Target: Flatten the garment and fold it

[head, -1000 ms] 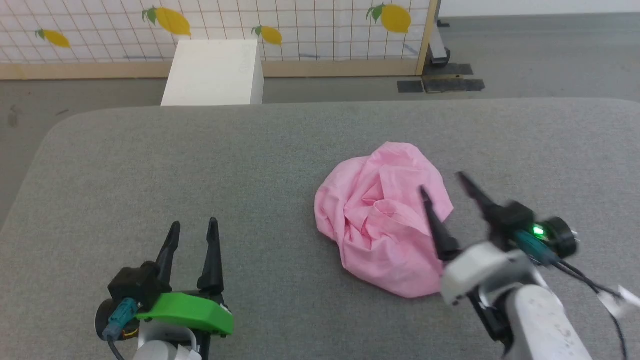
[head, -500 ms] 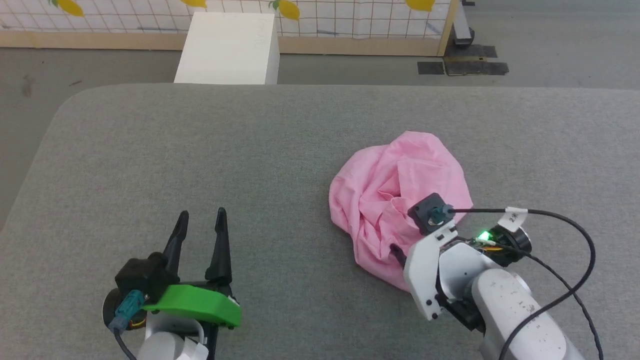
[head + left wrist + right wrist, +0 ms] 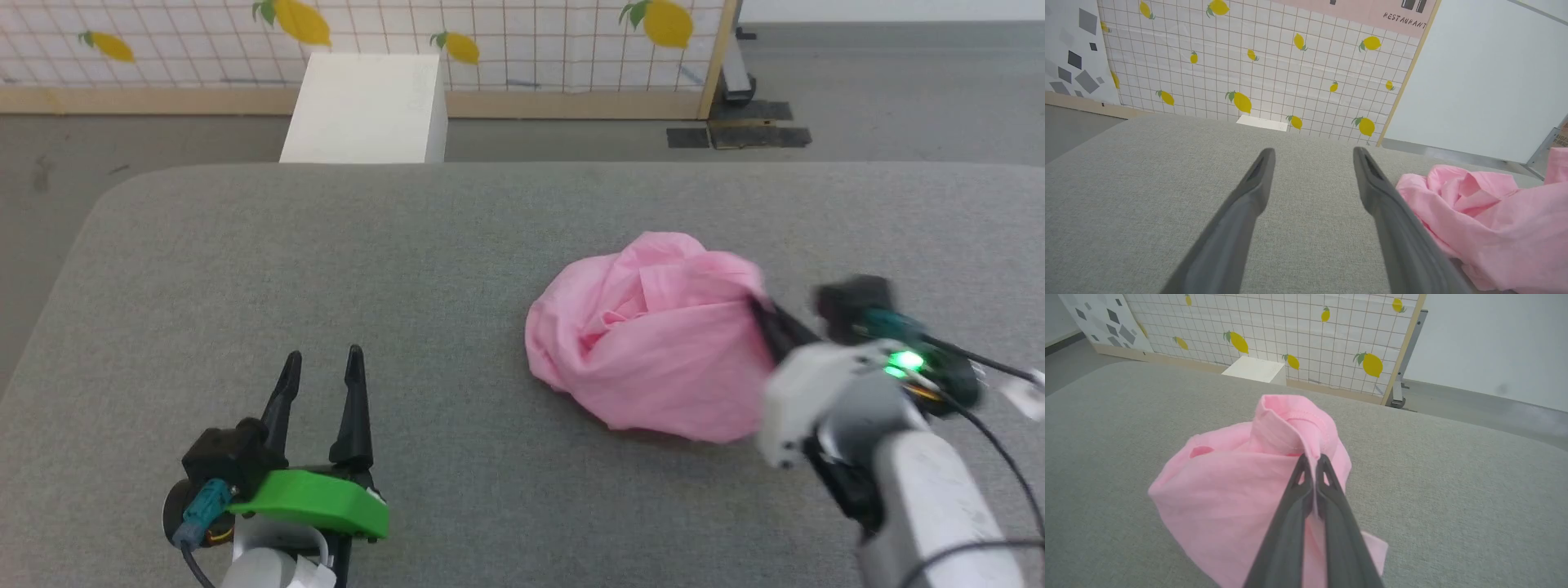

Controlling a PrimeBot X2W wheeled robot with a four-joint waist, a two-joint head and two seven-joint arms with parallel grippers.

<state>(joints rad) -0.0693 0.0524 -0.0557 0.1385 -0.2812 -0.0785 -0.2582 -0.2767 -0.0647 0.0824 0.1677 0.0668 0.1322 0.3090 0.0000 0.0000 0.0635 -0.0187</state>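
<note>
Left wrist view shows you "RESTAURANT" lettering [image 3: 1406, 20] at one o'clock; left gripper [image 3: 1313, 152] spread, right gripper [image 3: 1312, 459] pinching the garment [image 3: 1229, 486].

The garment [image 3: 653, 359] lies on the table [image 3: 326, 261], right of the middle. The right gripper [image 3: 755, 306] comes in from its right side, pinching a fold at that edge. The left gripper [image 3: 322, 359] sits at the front left, well apart from the garment, its fingers spread. Behind the table a box [image 3: 367, 106] stands on the floor, left of centre, with a partition [image 3: 531, 49] behind it.
</note>
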